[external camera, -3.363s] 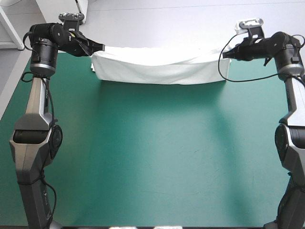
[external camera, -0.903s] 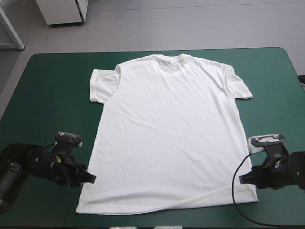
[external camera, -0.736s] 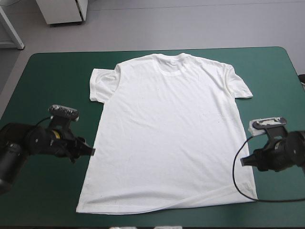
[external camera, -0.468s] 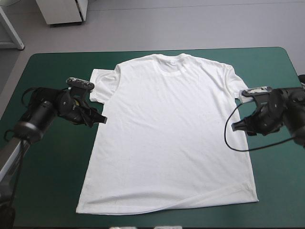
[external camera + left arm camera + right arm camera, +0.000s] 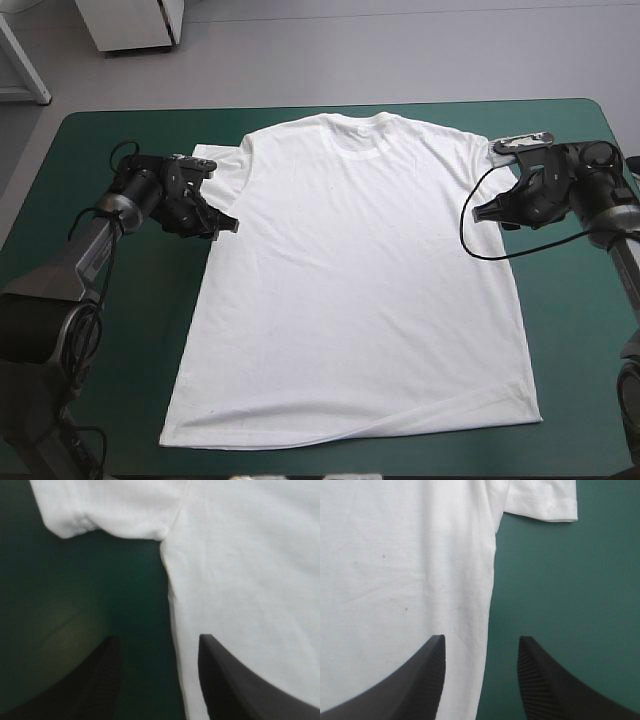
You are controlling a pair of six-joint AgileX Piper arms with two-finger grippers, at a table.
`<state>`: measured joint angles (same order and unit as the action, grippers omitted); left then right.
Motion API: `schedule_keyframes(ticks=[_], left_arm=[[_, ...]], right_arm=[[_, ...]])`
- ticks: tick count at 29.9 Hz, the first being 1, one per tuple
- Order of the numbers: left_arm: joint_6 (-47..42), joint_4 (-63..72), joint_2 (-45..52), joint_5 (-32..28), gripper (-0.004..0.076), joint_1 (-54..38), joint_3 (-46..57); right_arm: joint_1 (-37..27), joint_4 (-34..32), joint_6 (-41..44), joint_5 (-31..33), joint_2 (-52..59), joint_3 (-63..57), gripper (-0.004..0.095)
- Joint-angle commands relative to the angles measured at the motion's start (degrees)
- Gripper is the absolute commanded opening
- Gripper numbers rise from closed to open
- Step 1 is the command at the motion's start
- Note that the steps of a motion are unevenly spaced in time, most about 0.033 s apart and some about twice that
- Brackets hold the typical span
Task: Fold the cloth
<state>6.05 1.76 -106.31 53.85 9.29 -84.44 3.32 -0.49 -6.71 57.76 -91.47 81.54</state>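
The white T-shirt [image 5: 355,280] lies spread flat on the teal-green cover, collar toward the table's far edge, hem near the front. My left gripper [image 5: 228,225] hovers at the shirt's left side seam just below the left sleeve [image 5: 208,165]; in the left wrist view it [image 5: 160,650] stands open, straddling the shirt's edge [image 5: 172,610], with the sleeve [image 5: 100,510] ahead. My right gripper [image 5: 480,211] is at the right side seam below the right sleeve. In the right wrist view it [image 5: 481,652] is open over the shirt's edge [image 5: 487,610], the sleeve hem [image 5: 542,507] ahead.
Bare teal-green cover [image 5: 100,300] lies to the left and right [image 5: 580,330] of the shirt. A small fold runs along the hem at the front right [image 5: 450,405]. The left sleeve is partly tucked under the shirt's body.
The shirt, held stretched at the far edge earlier, now lies flat. Both grippers have let go and travelled from the hem corners up along the side seams to just below the sleeves.
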Motion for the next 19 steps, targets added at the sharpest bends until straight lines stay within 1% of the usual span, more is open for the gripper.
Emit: schedule_keyframes(ticks=[1, 3, 11, 13, 14, 16, 18, 19], left_arm=[[1.6, 3.6, 0.3, -0.6, 0.0357, -0.1, -3.0], [2.9, 5.9, -0.6, -0.5, 0.0357, -0.1, -3.1], [2.7, 5.3, -3.6, -0.1, 0.0356, 0.1, -3.1], [2.7, 5.7, -4.2, 0.0, 0.0342, 0.1, -3.1], [2.7, 5.9, -4.5, 0.4, 0.0309, 0.1, -3.1], [2.7, 6.5, -4.9, 1.0, 0.0202, 0.1, -3.0], [2.7, 6.5, -5.1, 1.2, 0.0047, 0.1, -3.0], [2.7, 6.5, -5.2, 1.2, -0.0013, 0.1, -3.0]], right_arm=[[0.1, -0.6, -1.2, -2.2, 0.7, 1.9, 0.0442], [0.1, -0.6, -1.5, -2.7, -0.1, 1.9, 0.0442], [0.1, -0.9, -1.5, -4.5, -3.1, 2.0, 0.0441], [0.1, -0.9, -1.5, -4.7, -4.5, 2.0, 0.0442], [0.1, -0.9, -1.5, -5.0, -5.3, 2.0, 0.0442], [0.1, -1.1, -1.5, -5.7, -6.5, 2.0, 0.0442], [0.1, -1.5, -1.5, -6.4, -7.8, 2.0, 0.0442], [-0.1, -1.5, -1.5, -6.6, -8.2, 2.0, 0.0442]])
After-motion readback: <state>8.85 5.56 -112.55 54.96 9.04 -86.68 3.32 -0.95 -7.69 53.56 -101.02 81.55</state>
